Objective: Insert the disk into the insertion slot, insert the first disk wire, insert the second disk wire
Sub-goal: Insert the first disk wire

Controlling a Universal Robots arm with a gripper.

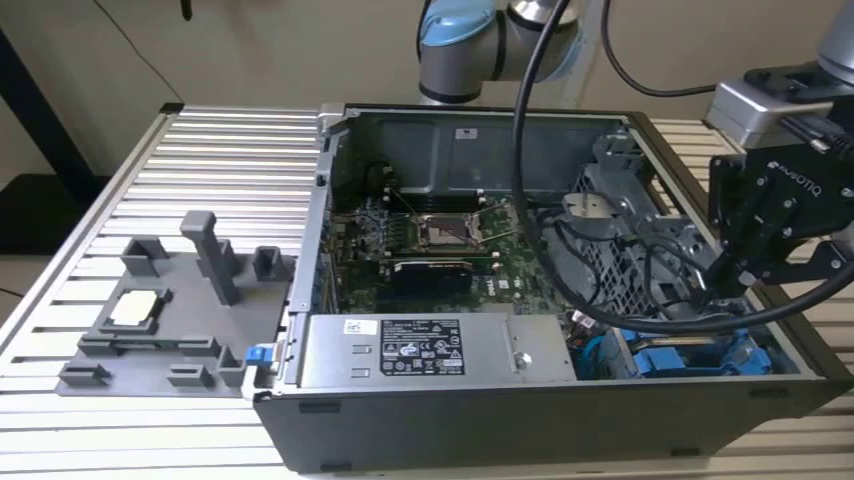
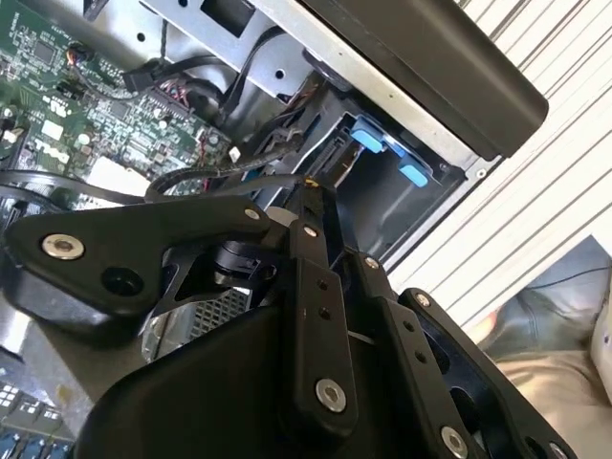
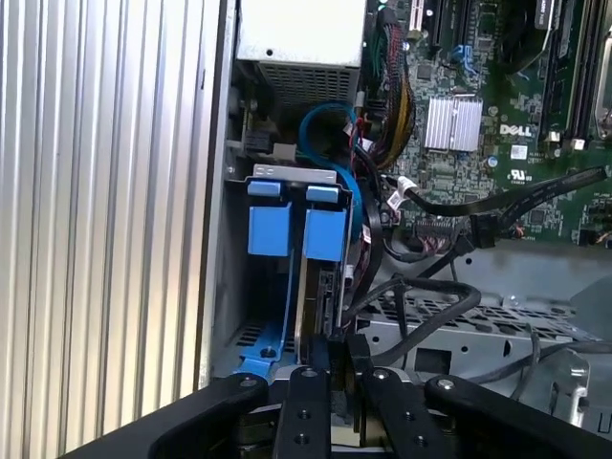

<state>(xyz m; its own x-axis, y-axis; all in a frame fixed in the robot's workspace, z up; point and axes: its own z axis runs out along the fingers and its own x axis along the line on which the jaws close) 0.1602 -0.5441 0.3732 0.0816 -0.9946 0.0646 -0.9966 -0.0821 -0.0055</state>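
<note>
- Hanging low over the open computer case [image 1: 534, 415] with the pincer [image 3: 335, 368].
- Squeezed nearly shut; cannot tell about anything held.
- Just ahead of the pincer tips, standing on edge in the insertion slot [image 3: 229, 277]: the disk [image 3: 316, 292].
- Right beside the disk, off to one side of the pincer: another blue carrier [image 3: 270, 228].

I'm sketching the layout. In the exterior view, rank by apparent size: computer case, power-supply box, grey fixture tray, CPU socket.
Largest to smallest:
computer case
grey fixture tray
power-supply box, close to the tray, so that pair is unsure
CPU socket
</note>
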